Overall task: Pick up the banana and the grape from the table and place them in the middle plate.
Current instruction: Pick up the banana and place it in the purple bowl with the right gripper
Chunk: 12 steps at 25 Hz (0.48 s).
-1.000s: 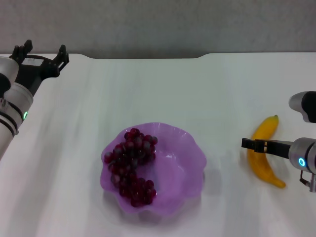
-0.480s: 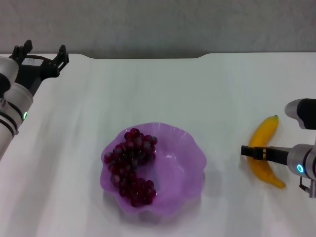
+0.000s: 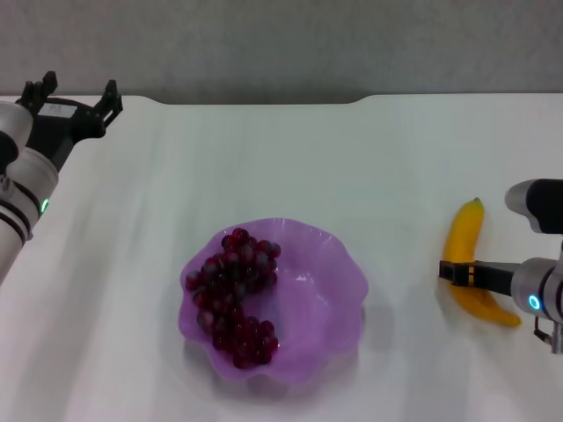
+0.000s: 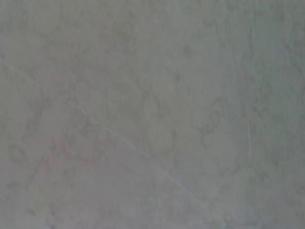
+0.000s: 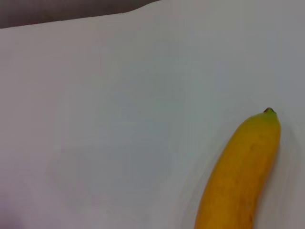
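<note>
The yellow banana (image 3: 464,242) lies on the white table (image 3: 308,158) at the right, its stem tip pointing away from me. My right gripper (image 3: 457,273) reaches across the banana's middle from the right, low on the table, and is closing on it. The right wrist view shows the banana's (image 5: 238,181) far half and tip on bare table. The dark red grape (image 3: 233,294) bunch lies in the left half of the purple middle plate (image 3: 339,290). My left gripper (image 3: 75,95) is parked open at the far left rear corner.
The table's rear edge (image 3: 352,98) runs along a grey wall. Bare white tabletop separates the plate from the banana. The left wrist view shows only a blurred grey surface.
The right gripper has dropped lower across the banana. The banana has swung, its tip moving left and farther away. The left arm, grapes and plate have not moved.
</note>
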Tool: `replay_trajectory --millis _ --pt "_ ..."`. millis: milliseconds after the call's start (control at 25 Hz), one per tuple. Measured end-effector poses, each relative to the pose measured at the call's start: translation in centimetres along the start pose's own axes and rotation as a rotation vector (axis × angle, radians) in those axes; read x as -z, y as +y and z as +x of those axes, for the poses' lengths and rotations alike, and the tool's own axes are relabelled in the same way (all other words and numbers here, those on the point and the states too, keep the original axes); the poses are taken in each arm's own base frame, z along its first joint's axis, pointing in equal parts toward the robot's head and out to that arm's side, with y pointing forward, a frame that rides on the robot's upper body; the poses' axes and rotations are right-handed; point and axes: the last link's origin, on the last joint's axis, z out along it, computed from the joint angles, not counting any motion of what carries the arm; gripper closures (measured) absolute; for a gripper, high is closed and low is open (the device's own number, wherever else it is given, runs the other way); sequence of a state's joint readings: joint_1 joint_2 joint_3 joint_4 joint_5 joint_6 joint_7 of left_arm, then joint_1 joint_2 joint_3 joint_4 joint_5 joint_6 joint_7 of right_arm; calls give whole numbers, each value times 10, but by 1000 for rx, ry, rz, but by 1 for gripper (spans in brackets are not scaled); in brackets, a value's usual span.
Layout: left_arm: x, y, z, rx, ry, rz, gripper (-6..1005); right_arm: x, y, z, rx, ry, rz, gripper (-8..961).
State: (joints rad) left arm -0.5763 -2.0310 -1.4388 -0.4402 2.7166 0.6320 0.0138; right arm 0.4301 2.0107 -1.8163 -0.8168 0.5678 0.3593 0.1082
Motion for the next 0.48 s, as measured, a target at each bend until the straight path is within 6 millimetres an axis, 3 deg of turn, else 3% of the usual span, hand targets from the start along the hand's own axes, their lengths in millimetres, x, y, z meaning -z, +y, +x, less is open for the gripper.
replay_trajectory --millis 40,480 --pt "0 0 0 0 0 0 117 0 1 0 16 -1 -2 400" --pt "3 -2 -3 1 -8 5 116 7 19 -9 143 -36 -50 426"
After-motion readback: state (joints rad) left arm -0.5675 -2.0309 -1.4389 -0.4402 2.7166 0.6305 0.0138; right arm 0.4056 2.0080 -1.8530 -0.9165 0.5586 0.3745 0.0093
